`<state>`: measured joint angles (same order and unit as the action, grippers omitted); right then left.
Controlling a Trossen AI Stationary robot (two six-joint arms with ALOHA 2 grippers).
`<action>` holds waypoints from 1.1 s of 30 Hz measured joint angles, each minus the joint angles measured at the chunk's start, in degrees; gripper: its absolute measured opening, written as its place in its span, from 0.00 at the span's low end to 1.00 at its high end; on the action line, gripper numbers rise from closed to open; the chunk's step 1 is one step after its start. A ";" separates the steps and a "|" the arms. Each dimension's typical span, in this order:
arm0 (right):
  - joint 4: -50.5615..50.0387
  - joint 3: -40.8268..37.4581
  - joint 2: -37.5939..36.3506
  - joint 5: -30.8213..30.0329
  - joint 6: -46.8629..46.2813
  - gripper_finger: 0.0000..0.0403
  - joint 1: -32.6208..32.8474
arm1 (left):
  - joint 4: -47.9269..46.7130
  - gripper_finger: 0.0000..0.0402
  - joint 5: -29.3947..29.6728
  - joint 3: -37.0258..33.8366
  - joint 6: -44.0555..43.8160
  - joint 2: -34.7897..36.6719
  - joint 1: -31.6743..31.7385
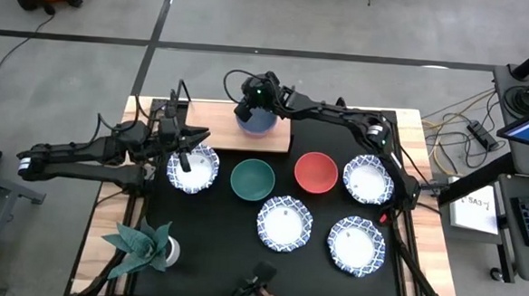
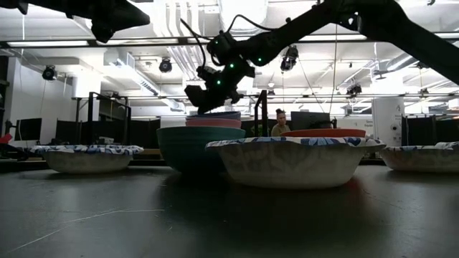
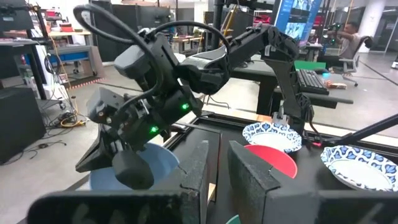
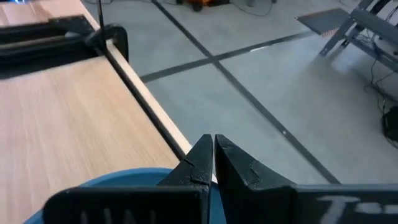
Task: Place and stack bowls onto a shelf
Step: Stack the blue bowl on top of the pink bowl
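Landmark: the shelf (image 1: 225, 128), a light wooden board at the far edge of the black mat (image 1: 268, 257).

Right tool (image 1: 251, 106) is over the shelf's right half, directly above the blue bowl (image 1: 257, 120) that sits there. Right wrist view shows its fingers (image 4: 200, 163) pressed tog. w/ only a hairline gap, pinching the blue bowl's rim; the high view can't show that grip since the wrist covers it. Low view adds what overhead hides: a pink bowl (image 2: 214, 122) directly under the blue one, so blue seems nested in pink, though the green bowl in front blocks the lower part.

Left tool (image 1: 184, 155) is just in front of the shelf's left part, above a patterned bowl (image 1: 193, 170). Left wrist view shows its fingers (image 3: 198, 168) apart w/ a moderate gap, holding nothing.

In front of the shelf, on the mat: green bowl (image 1: 252, 179), red bowl (image 1: 316, 172), 3 more patterned bowls (image 1: 285, 223). Potted plant (image 1: 141, 244) sits far from the shelf, at the table's (image 1: 411, 128) near-left corner.
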<state>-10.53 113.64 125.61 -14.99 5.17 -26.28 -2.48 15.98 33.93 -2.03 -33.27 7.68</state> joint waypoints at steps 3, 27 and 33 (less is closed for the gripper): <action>0.25 -0.28 0.01 0.01 -0.02 0.02 0.00 | -0.06 0.10 -0.01 0.00 -0.01 -0.01 0.00; 16.16 -10.52 -0.47 3.40 -3.82 0.02 -1.44 | -0.13 0.10 -0.03 0.00 0.00 0.01 0.00; 21.65 -11.65 -0.66 3.40 -3.24 0.02 -1.38 | -0.15 0.10 -0.03 0.00 0.01 -0.01 0.00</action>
<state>11.11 101.98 124.95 -11.60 1.93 -27.66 -2.63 15.94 33.93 -2.02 -33.28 7.68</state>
